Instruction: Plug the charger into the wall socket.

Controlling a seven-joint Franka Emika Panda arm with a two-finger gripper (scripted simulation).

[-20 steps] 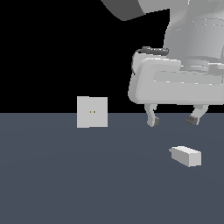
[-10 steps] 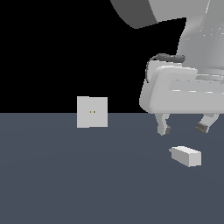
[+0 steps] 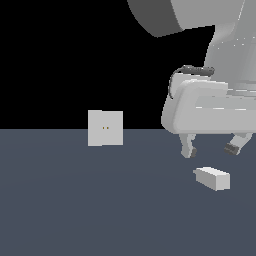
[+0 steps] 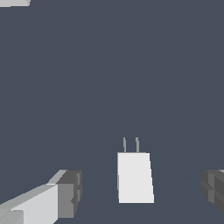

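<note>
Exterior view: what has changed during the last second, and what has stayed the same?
The open gripper has moved toward the exterior view's right and come down, so its fingers now hang just above the charger. Nothing was taken hold of or let go. The charger lies where it was on the floor, and the wall socket stands unmoved.

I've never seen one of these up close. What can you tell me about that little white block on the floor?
The charger is a small plain white block with two thin grey prongs at one end. It lies flat on the dark grey floor, untouched, beneath the open tool, whose fingers hang apart above it.
</note>
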